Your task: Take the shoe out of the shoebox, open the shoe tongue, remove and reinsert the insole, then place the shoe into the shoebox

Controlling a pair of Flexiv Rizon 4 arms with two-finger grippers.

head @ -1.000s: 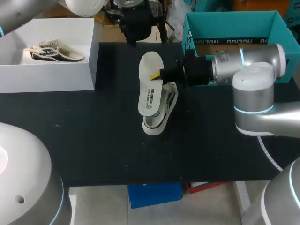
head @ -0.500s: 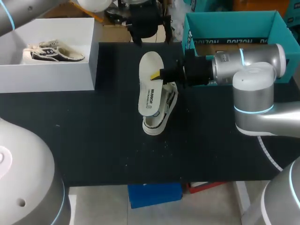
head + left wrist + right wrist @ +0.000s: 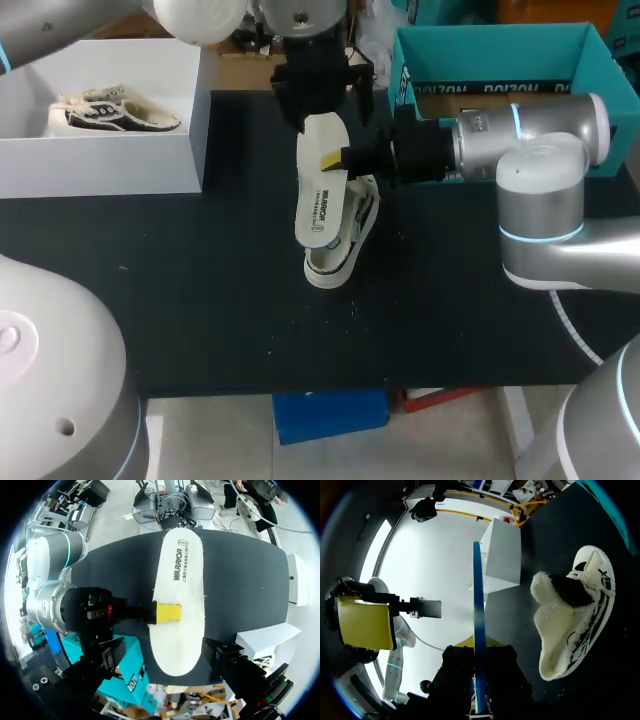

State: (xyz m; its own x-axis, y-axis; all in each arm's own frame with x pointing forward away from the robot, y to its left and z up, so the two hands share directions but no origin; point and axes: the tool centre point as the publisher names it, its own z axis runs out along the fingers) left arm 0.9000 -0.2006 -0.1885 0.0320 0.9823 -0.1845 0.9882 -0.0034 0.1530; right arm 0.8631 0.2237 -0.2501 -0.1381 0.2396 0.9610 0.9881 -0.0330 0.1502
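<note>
A white insole (image 3: pixel 322 180) hangs face up over the black table, with my right gripper (image 3: pixel 335 160) shut on its side edge. Just below it a white sneaker with black stripes (image 3: pixel 345 235) stands upright. My left gripper (image 3: pixel 320 92) hovers open over the insole's far end without touching it. In the left wrist view the insole (image 3: pixel 177 600) stretches ahead between the open fingers, with the right gripper's yellow tip (image 3: pixel 169 612) on it. In the right wrist view the insole (image 3: pixel 478 605) shows edge-on in my right gripper (image 3: pixel 478 652), and the sneaker (image 3: pixel 575 615) lies beside it.
A white shoebox (image 3: pixel 100 160) stands at the table's back left with another sneaker (image 3: pixel 115 112) inside. An open teal box (image 3: pixel 500 45) stands at the back right, behind my right arm.
My left gripper has come in from the table's far edge to above the insole's far end. The right gripper, insole and sneaker have stayed still.
</note>
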